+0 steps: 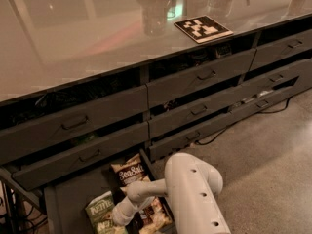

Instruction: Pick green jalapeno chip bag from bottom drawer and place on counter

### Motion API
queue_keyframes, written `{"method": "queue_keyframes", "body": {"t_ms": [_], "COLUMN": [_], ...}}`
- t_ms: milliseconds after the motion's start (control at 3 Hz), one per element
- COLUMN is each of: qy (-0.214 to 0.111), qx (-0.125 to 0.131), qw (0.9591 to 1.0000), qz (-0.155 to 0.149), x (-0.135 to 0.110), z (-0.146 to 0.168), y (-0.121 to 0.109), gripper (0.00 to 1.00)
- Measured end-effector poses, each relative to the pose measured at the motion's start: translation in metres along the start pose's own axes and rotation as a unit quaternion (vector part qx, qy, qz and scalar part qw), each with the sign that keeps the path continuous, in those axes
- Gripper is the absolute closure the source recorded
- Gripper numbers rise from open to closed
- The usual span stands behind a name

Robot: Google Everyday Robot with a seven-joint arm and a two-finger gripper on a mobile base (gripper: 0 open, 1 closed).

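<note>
Pincer [120,217], state unclear, beside green jalapeno chip bag [99,214], Sea Salt bag [130,172] behind

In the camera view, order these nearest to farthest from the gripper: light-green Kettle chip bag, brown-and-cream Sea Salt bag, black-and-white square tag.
The gripper sits low in the dark grey bottom drawer.
1. Light-green Kettle chip bag, just beside it, toward image-left.
2. Brown-and-cream Sea Salt bag, at the drawer's back.
3. Black-and-white square tag, up on the glossy counter.
</note>
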State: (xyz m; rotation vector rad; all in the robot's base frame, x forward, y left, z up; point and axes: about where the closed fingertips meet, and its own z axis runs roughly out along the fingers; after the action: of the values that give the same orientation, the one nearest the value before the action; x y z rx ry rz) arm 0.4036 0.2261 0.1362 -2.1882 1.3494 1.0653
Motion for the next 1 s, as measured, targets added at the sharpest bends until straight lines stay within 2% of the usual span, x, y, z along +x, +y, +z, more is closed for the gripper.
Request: {"method": "queue_keyframes", "body": {"t_ms": [667, 1000], "qy": [-0.001, -0.047], "qx": [0.0, 0.002], "qw": [1.0, 0.9979], "qz": [-0.001, -0.045], "x": [-0.004, -0.043], "z": [-0.004, -0.039], "y": [0.0, 0.008], "gripper": [0.89, 1.0]}}
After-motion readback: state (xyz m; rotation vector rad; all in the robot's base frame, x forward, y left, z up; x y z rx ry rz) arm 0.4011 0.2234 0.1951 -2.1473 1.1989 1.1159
